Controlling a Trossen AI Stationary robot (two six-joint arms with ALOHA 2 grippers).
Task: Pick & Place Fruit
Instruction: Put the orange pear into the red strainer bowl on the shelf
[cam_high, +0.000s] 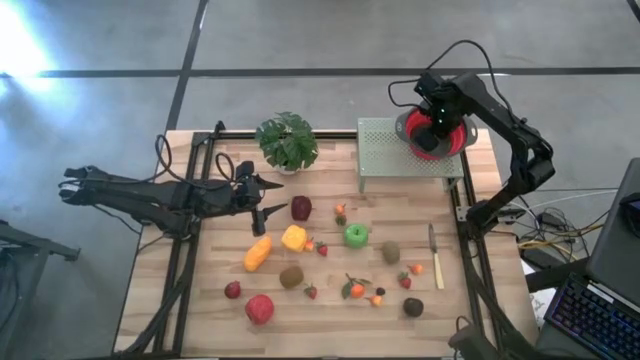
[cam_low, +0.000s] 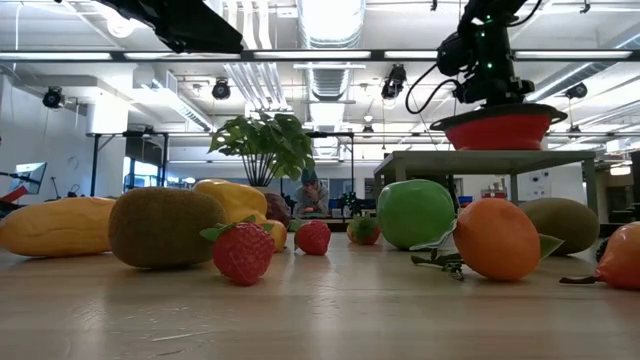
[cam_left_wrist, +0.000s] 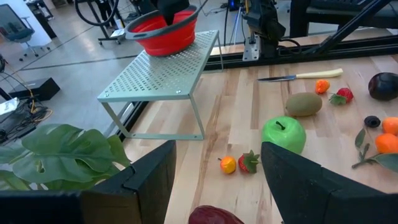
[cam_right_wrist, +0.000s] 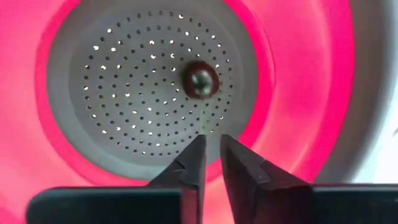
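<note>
behind right tool (cam_right_wrist: 210, 158), cherry (cam_right_wrist: 199, 79) stem barely visible.

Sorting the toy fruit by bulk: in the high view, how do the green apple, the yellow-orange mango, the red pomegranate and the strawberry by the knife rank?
1. yellow-orange mango
2. red pomegranate, close to the mango
3. green apple
4. strawberry

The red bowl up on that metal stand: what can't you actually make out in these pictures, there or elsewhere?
- Red bowl, high view: the right gripper and arm cover its inside.
- Same bowl, low view: its wall hides the contents.
- Right wrist view: one small dark red fruit lies inside; blurred, kind unclear.
- Maroon fruit, left wrist view: cut off by the picture's edge.
- Low view: front fruits hide those behind.
</note>
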